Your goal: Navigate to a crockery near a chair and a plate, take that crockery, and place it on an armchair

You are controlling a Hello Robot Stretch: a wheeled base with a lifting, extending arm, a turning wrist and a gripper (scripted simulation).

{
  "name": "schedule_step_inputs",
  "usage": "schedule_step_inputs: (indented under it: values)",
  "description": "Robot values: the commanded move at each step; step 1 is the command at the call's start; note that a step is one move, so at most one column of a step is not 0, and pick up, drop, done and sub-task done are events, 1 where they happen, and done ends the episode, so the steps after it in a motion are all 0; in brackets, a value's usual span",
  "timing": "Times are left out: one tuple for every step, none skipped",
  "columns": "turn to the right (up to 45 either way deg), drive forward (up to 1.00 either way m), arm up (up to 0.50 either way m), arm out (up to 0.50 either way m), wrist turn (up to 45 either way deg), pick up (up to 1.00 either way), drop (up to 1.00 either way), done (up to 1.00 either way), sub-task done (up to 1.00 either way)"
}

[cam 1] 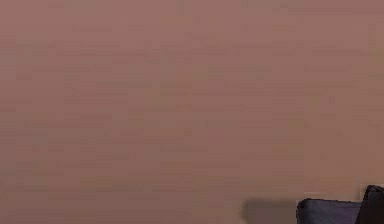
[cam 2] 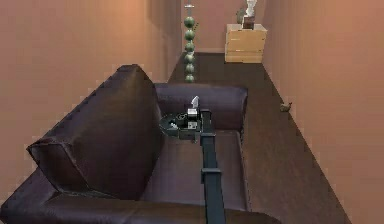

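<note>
Over the seat of the dark leather armchair (cam 2: 120,140) the arm (cam 2: 212,170) was seen stretched out from the arm side view's bottom edge, with the gripper (cam 2: 183,122) at its far end, close to the inner face of the far armrest (cam 2: 205,98). A dark rounded thing (cam 2: 172,125), judged to be the crockery, was seen at the fingers, with upholstery behind it. Whether it was held or already rested on the cushion could not be told, and the state of the fingers could not be read either. A corner of the armchair (cam 1: 335,212) was also caught at the forward view's lower right, below a bare pink wall (cam 1: 180,100).

The placing step was judged to be in hand. It would be done well if the thing were kept level and brought down slowly onto the flat middle of the seat, away from the armrest and the front edge. It should be let go only once its base was fully borne by the cushion. The arm should then be lifted straight up before being drawn back, so that nothing was dragged or tipped on the soft surface.
</note>
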Motion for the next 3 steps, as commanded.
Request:
schedule_step_inputs:
  values:
    - [0.0,0.0,-0.32,0.0,0.0,0.0,0.0,0.0,0.0]
    - [0.0,0.0,0.0,0.0,0.0,0.0,1.0,0.0,0.0]
    - [0.0,0.0,0.1,0.0,0.0,0.0,0.0,0.0,0.0]
